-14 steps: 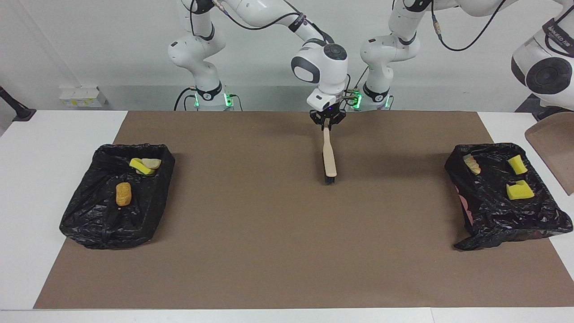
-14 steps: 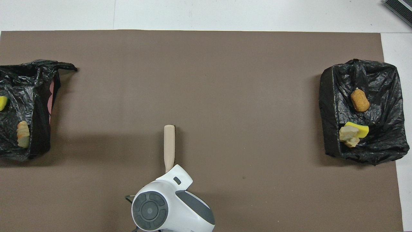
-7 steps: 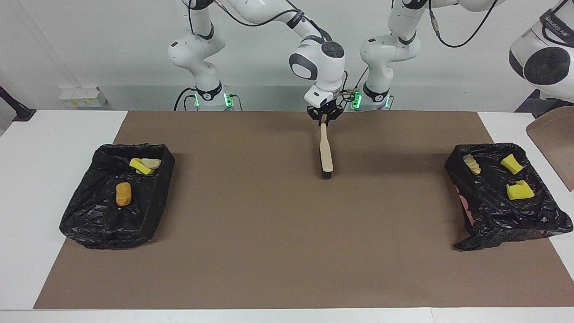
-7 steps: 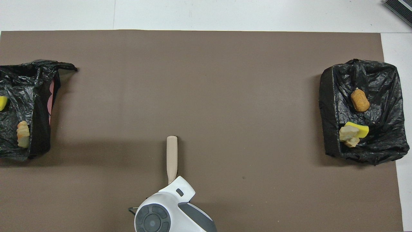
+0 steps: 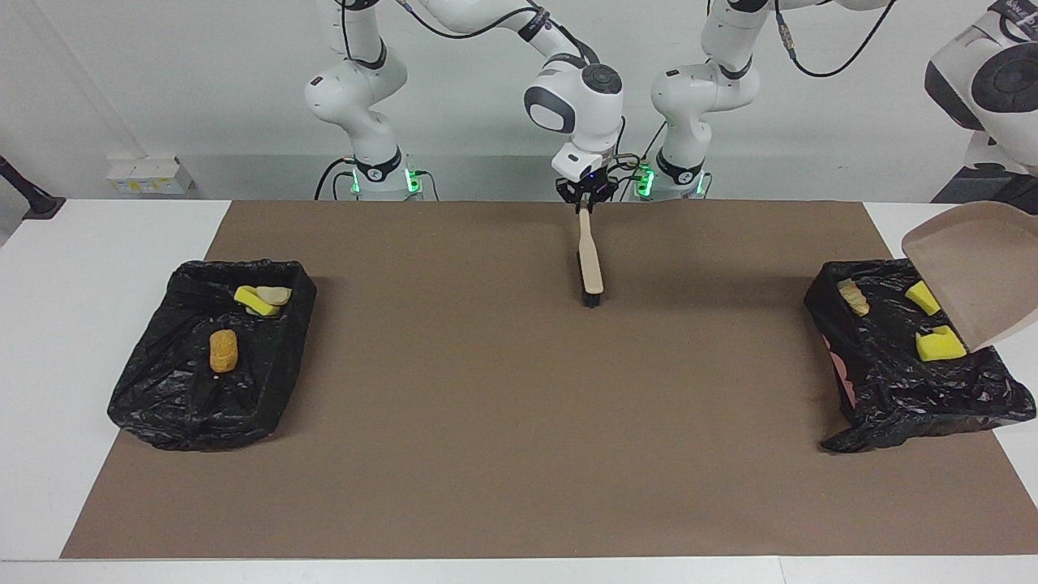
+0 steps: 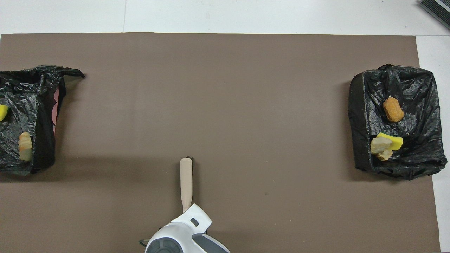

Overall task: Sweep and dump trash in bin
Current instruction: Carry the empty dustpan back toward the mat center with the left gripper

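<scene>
We see mat [image 5: 486, 405] matt, paper-like | bin liners [image 5: 195, 397] glossy crinkled plastic | brush [image 5: 589, 264] smooth | sponge [image 5: 939, 346] porous

Bright even light, soft shadows, sharp

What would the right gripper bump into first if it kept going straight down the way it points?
Probably the brown mat. The right gripper points down, shut on the brush handle, so the brush it holds would likely press into the mat first.

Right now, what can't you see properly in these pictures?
Dustpan handle: facing view, cut off by the picture's edge.
Bin at the left arm's end: overhead view, cut by the edge; facing view, dustpan covers a corner.
Right gripper: overhead view, hidden under its own wrist.
</scene>
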Robot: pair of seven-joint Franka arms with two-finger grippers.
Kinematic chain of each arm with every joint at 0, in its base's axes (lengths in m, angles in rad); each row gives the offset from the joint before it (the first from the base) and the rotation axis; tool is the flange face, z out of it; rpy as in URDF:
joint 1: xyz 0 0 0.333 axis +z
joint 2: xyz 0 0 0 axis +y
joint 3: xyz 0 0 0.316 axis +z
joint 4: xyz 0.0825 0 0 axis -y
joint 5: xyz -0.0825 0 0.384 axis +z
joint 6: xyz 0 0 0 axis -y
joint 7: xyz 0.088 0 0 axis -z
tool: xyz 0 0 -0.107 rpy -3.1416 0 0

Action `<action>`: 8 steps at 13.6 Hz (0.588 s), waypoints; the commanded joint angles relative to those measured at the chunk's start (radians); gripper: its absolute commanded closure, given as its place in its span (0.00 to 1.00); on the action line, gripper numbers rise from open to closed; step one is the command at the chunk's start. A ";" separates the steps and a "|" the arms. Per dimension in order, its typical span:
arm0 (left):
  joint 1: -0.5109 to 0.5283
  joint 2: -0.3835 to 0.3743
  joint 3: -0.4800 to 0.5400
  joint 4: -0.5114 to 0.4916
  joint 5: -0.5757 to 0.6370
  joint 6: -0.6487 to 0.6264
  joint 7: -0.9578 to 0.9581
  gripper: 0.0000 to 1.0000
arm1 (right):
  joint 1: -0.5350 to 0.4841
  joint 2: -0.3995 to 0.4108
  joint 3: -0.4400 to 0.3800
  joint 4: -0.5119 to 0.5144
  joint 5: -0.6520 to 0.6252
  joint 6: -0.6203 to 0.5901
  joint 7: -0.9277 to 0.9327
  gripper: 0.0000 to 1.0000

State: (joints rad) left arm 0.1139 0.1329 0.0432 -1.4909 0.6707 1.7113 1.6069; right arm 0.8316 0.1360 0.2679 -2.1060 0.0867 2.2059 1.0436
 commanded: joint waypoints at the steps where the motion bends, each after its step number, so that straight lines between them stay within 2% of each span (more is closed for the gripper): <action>1: 0.052 -0.027 0.009 -0.037 -0.233 0.004 -0.033 1.00 | -0.006 -0.036 0.002 -0.054 0.047 0.034 0.015 0.94; 4: 0.060 -0.029 0.009 -0.089 -0.394 0.008 -0.252 1.00 | -0.008 -0.035 0.002 -0.054 0.050 0.041 0.019 0.78; 7: 0.024 -0.029 0.003 -0.126 -0.477 0.013 -0.523 1.00 | -0.009 -0.032 0.002 -0.052 0.053 0.040 0.023 0.71; 8: 0.006 -0.027 0.003 -0.133 -0.499 0.014 -0.610 1.00 | -0.009 -0.032 0.002 -0.051 0.053 0.041 0.030 0.42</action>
State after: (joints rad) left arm 0.1556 0.1334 0.0389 -1.5805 0.2151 1.7122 1.1437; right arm 0.8306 0.1240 0.2650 -2.1285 0.1179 2.2214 1.0468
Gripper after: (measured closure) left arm 0.687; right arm 0.714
